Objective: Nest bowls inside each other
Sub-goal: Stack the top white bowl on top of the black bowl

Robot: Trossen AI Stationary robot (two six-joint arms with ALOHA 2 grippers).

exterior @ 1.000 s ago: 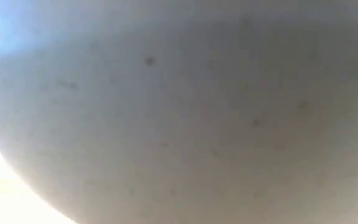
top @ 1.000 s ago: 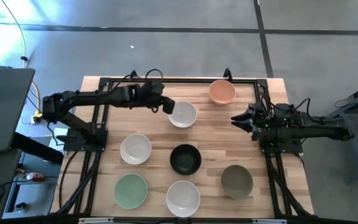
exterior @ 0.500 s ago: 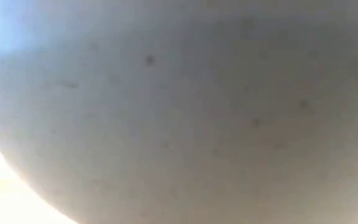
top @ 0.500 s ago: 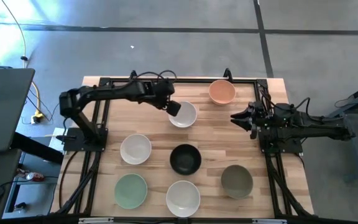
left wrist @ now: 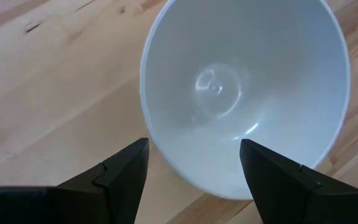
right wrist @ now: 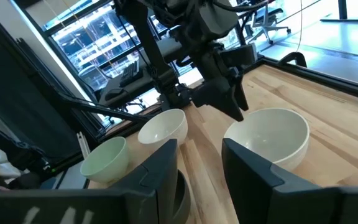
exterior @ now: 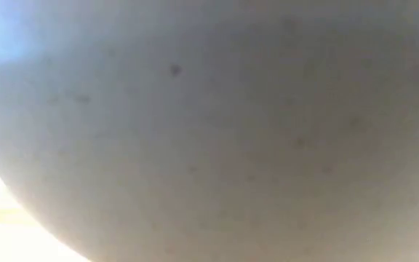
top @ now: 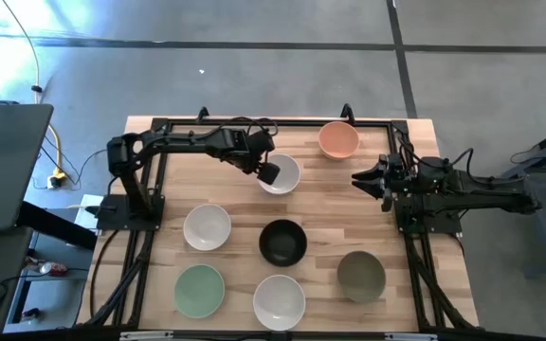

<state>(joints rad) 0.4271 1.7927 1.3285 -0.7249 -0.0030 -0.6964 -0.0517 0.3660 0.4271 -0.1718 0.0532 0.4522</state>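
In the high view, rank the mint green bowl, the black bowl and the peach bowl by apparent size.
1. Mint green bowl, looks slightly the widest.
2. Black bowl, close behind it.
3. Peach bowl, smallest-looking.
Differences are slight; they may be alike.

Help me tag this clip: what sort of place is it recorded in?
Probably a robotics lab or workshop: a wooden table with a black frame on a bare concrete floor, cables trailing across it, and large windows with office chairs behind.

A lab or workshop: bare concrete floor (top: 254, 76), framed wooden bench (top: 325, 213), large windows (right wrist: 86, 34).
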